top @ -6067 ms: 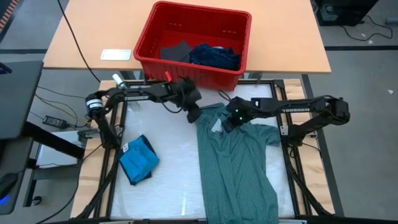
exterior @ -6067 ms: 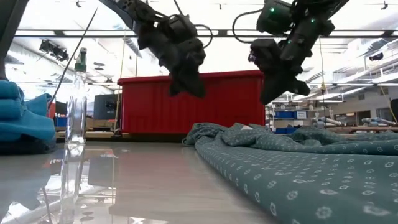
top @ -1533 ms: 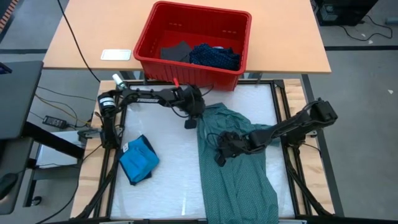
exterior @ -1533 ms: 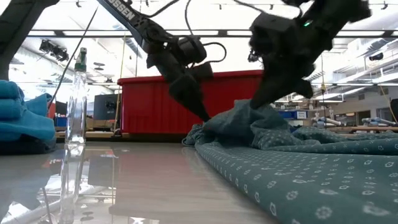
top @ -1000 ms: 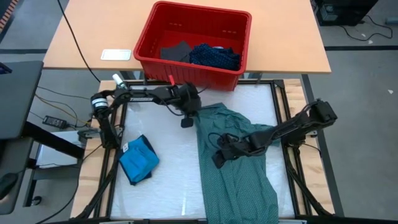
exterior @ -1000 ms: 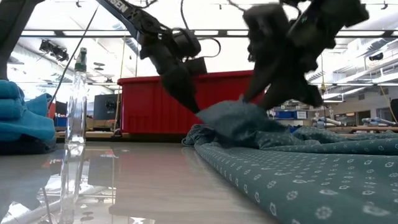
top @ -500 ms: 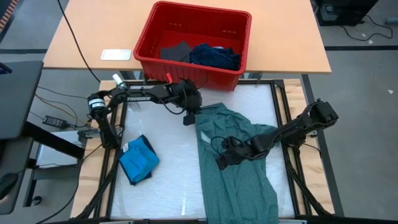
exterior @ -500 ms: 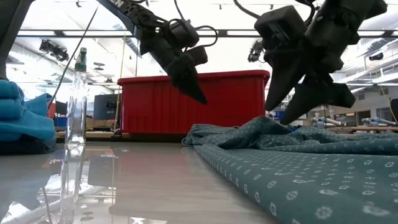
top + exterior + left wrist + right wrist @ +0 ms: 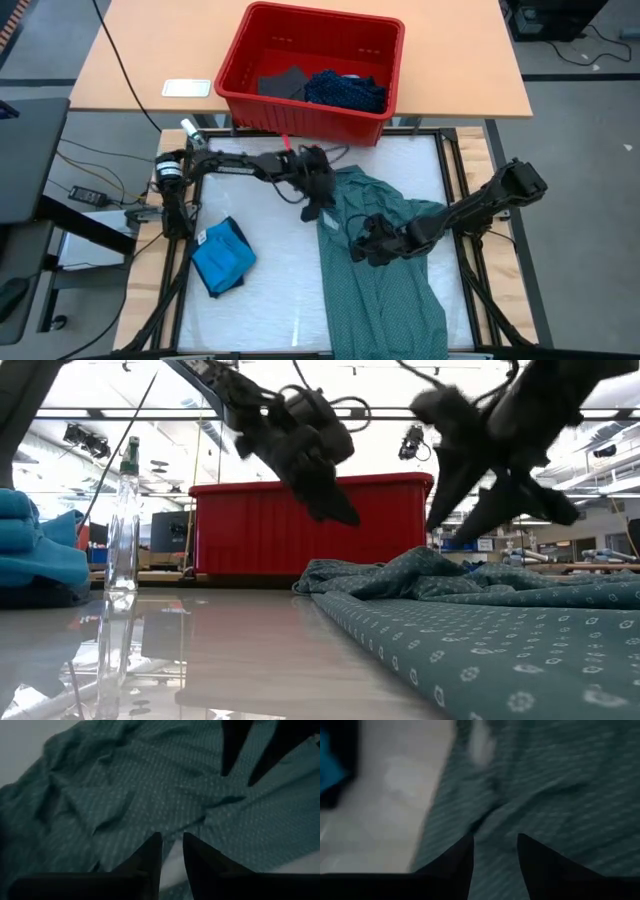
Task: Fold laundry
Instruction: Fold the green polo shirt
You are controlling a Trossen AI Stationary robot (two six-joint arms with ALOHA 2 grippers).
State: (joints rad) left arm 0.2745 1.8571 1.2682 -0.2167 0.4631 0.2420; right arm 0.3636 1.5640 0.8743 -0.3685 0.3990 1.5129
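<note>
Far left of the white work surface (image 9: 270, 290): small bright blue garment (image 9: 223, 257), already bundled, lying apart from the arms. Behind, on the wooden table, red plastic bin (image 9: 310, 70) holds a dark navy piece (image 9: 283, 82) and a navy dotted piece (image 9: 346, 90). Centre: left gripper (image 9: 318, 206) hovers just above the near-bin edge of the grey-green shirt (image 9: 385, 290); fingers (image 9: 150, 857) stand narrowly apart, a thin gap between them, nothing in it. The shirt runs from near the bin down to the front edge of the surface, rumpled and bunched at its upper part, flatter lower down. Right of centre: right gripper (image 9: 364, 244) is poised over the shirt's mid-body, jaws parted moderately, no cloth between them in the wrist view. Low view shows both grippers clear above the fabric. Judgement: step in hand is spreading or arranging the shirt before the first fold; neither gripper grips. Next move likely calls for each to descend, pinch an edge and draw the bunched upper part flat.
</note>
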